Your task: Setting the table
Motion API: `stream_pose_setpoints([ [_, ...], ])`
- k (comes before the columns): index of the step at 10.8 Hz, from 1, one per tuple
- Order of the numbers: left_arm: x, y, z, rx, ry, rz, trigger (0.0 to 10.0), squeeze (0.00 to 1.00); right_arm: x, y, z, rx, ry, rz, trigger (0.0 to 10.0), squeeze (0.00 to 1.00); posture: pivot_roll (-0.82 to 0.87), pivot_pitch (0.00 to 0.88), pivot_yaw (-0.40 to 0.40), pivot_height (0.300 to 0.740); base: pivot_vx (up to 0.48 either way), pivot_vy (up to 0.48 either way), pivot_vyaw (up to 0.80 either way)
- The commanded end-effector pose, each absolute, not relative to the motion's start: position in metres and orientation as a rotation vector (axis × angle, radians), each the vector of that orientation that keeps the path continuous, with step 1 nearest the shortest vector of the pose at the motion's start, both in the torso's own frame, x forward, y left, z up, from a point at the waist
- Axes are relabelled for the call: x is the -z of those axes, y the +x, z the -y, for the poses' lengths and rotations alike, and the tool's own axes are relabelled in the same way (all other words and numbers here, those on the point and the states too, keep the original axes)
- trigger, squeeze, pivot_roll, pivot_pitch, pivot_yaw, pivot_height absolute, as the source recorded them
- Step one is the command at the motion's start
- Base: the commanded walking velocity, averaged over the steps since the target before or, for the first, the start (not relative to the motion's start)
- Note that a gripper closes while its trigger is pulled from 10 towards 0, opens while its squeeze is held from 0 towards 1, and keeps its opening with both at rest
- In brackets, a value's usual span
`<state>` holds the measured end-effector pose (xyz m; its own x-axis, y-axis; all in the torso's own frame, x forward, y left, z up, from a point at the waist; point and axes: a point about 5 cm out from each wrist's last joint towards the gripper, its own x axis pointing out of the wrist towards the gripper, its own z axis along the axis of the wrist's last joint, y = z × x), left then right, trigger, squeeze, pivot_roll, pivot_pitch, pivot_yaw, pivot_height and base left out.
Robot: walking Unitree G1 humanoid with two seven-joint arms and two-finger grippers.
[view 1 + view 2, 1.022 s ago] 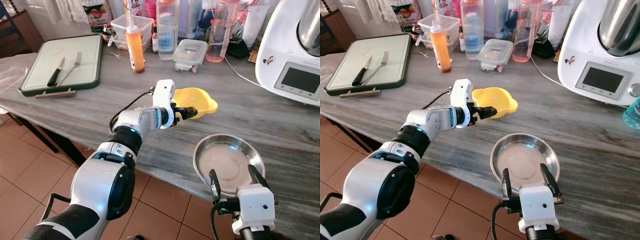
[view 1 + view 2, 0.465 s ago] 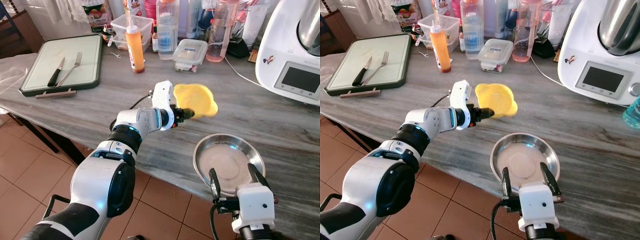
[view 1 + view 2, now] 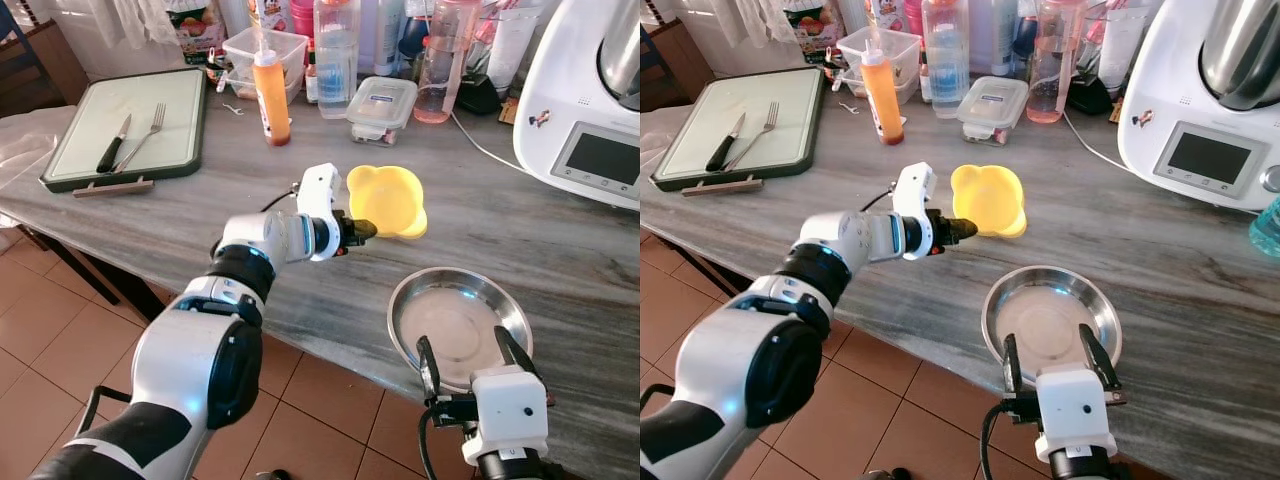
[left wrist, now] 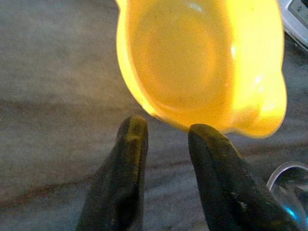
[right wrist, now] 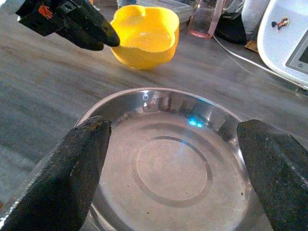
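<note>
No label is reading legibly. Left gripper (image 3: pixel 362 229) is sitting narrowly parted just beside the tilted yellow bowl (image 3: pixel 388 200), its grip unclear. Right gripper (image 3: pixel 468 356) is gaping wide at the steel plate (image 3: pixel 460 318), near that bowl.

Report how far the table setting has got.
Done: a steel plate lies at the counter's near edge, the open right gripper before it. In hand: the left gripper is at the tilted yellow bowl. Left: knife and fork lie on the cutting board.
</note>
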<state>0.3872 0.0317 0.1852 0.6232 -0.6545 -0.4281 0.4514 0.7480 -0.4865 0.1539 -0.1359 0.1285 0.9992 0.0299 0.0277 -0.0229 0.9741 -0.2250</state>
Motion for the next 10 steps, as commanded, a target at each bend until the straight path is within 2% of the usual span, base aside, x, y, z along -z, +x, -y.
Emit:
stream_pose_setpoints([
  [1, -0.198, 0.390, -0.033, 0.656, -0.358, -0.603, 1.1, 0.00, -0.127, 0.153, 0.135, -0.034, -0.217, 0.025, 10.0, 0.00, 0.01, 0.119, 0.076, 0.740, 0.000, 0.000, 0.00],
  [3, -0.201, 0.391, -0.036, 0.659, -0.360, -0.604, 1.5, 0.00, -0.127, 0.154, 0.135, -0.038, -0.218, 0.025, 10.0, 0.00, 0.01, 0.118, 0.074, 0.740, 0.000, 0.000, 0.00],
  [4, -0.202, 0.391, -0.037, 0.659, -0.361, -0.602, 0.7, 0.00, -0.127, 0.154, 0.135, -0.040, -0.216, 0.025, 10.0, 0.00, 0.01, 0.119, 0.069, 0.740, 0.000, 0.000, 0.00],
  [5, -0.203, 0.391, -0.036, 0.663, -0.364, -0.597, 1.3, 0.00, -0.127, 0.154, 0.135, -0.042, -0.216, 0.025, 10.0, 0.00, 0.01, 0.119, 0.068, 0.740, 0.000, 0.000, 0.00],
  [6, -0.206, 0.393, -0.036, 0.662, -0.364, -0.564, 4.0, 0.00, -0.126, 0.154, 0.135, -0.042, -0.218, 0.024, 10.0, 0.00, 0.01, 0.118, 0.067, 0.740, 0.000, 0.000, 0.00],
  [7, -0.215, 0.397, -0.037, 0.644, -0.371, -0.489, 9.9, 0.00, -0.126, 0.154, 0.135, -0.042, -0.218, 0.024, 10.0, 0.00, 0.01, 0.117, 0.066, 0.740, 0.000, 0.000, 0.00],
  [9, -0.223, 0.397, -0.027, 0.672, -0.372, -0.429, 10.0, 0.00, -0.127, 0.155, 0.136, -0.040, -0.220, 0.025, 10.0, 0.00, 0.00, 0.117, 0.059, 0.740, 0.000, 0.000, 0.00],
  [10, -0.225, 0.395, -0.018, 0.695, -0.375, -0.409, 10.0, 1.00, -0.127, 0.155, 0.136, -0.039, -0.220, 0.026, 10.0, 0.00, 0.00, 0.117, 0.059, 0.740, 0.000, 0.000, 0.00],
])
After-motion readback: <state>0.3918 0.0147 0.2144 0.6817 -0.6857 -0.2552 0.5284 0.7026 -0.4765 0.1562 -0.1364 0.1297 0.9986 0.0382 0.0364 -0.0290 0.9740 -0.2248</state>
